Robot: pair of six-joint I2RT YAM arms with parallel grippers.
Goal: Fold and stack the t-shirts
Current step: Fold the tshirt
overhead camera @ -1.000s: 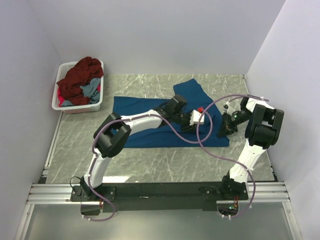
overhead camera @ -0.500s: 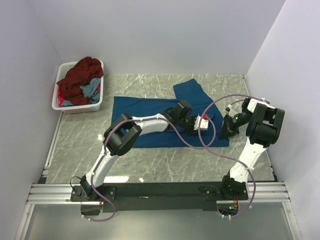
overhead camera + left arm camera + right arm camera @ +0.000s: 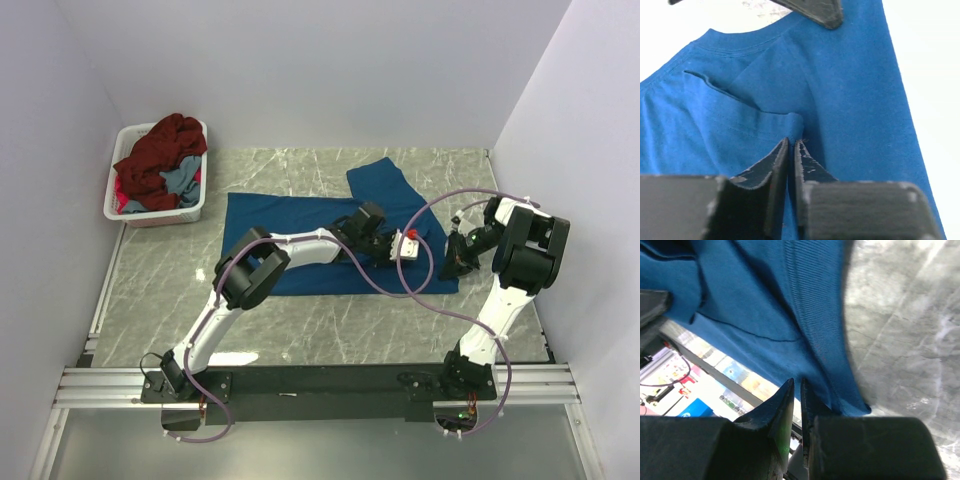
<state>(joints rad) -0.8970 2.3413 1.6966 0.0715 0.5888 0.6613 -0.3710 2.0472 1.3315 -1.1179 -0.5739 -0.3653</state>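
By my reading the folding has barely begun; no folded stack shows on the marble-patterned worktop (image 3: 300, 320). The deep blue t-shirt (image 3: 290, 225) lies mostly flat just right of the white plastic basket (image 3: 155, 215) and is a soft knit with a stitched collar. At its end farthest from the basket, the left end effector (image 3: 791, 142) is pinched narrow on a raised fold, and the right end effector (image 3: 796, 385) is closed thin on the lifted edge. Farther back, the basket holds a crumpled maroon t-shirt (image 3: 160, 150) and a grey-blue t-shirt (image 3: 183, 180) — both still to fold.
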